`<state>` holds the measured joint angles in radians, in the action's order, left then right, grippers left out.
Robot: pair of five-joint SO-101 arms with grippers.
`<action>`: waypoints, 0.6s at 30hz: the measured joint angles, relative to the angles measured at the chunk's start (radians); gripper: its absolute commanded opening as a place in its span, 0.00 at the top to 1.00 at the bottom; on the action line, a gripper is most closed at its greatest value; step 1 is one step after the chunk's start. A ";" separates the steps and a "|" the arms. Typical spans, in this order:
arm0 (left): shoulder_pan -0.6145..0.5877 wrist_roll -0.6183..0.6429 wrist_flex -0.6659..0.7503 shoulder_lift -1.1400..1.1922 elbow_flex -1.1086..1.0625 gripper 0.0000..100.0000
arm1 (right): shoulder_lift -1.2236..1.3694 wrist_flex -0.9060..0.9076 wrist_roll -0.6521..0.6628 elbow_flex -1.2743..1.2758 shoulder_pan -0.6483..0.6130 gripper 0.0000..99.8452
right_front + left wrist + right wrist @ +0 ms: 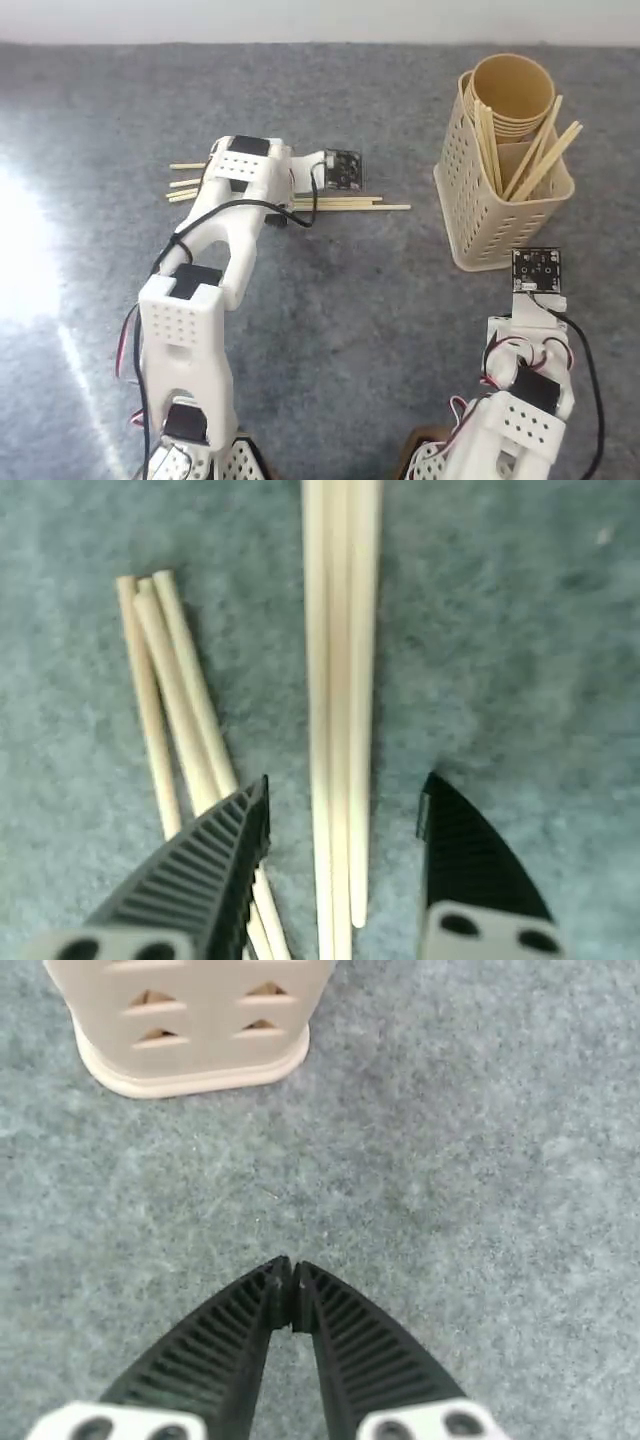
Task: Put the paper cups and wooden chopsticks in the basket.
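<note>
**Left gripper spread over loose chopsticks, right gripper closed in front of the basket**

2 white robot arms rise from the near edge of a grey table (350, 330). The right arm (525, 385) sits low at the near right. The right gripper (290, 1278) has its 2 black ridged fingers pressed together at the tips, pinching nothing. It hangs over bare grey surface, a little short of the foot of the basket (190, 1055).

The left arm (215, 270) stretches farther out, toward the middle of the table. The left gripper (345, 785) is spread wide and holds nothing. A straight bundle of chopsticks (340, 670) lies flat on the table and runs lengthwise through the gap between the 2 fingers, closer to the ridged finger (215, 865) than to the smooth one (465, 855). A second, slanted group of chopsticks (170, 680) lies just beside the bundle and passes under the ridged finger. From above, the ends of the loose sticks poke out on both sides of the arm, the longer stretch (360, 204) pointing toward the basket.

At the far right stands the beige basket (480, 215), upright, its walls pierced with small slots, well apart from the loose sticks. Inside it sits a stack of paper cups (512, 95), tipped toward the camera, with several basket chopsticks (540, 150) leaning beside the stack.
</note>
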<state>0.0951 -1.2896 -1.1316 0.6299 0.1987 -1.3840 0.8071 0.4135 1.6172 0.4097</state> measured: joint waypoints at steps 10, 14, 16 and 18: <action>0.012 -0.014 -0.273 0.132 0.213 0.99 | 0.000 0.000 0.000 0.000 0.000 0.99; 0.015 -0.014 -0.356 0.216 0.338 0.99 | 0.000 0.000 0.000 0.000 0.000 0.99; 0.017 -0.014 -0.390 0.258 0.405 0.99 | 0.000 0.000 0.000 0.000 0.000 0.99; 0.017 -0.014 -0.427 0.293 0.471 0.99 | 0.000 0.000 0.000 0.000 -0.002 0.99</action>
<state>0.1120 -1.3034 -1.5581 0.9229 0.6697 -1.3840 0.8071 0.4135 1.6172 0.4081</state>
